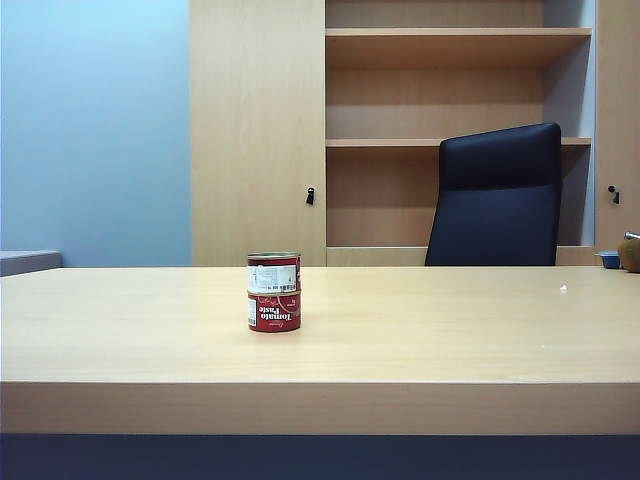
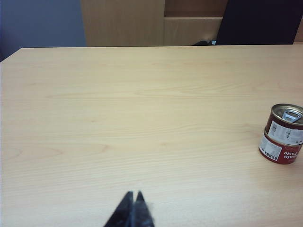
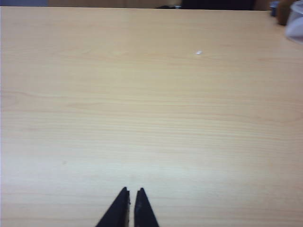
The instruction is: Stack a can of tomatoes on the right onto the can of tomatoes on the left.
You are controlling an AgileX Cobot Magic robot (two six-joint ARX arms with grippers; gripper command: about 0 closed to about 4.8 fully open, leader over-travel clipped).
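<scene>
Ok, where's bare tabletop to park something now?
Nearly everywhere on the table. Only the stacked tomato cans stand left of centre; right of them it's bare up to small clutter at the far right edge. Left gripper and right gripper hover shut, empty.

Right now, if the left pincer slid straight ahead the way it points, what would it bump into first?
Probably nothing: the shut left pincer points across bare table. The stacked tomato cans sit well off to one side of that line.
</scene>
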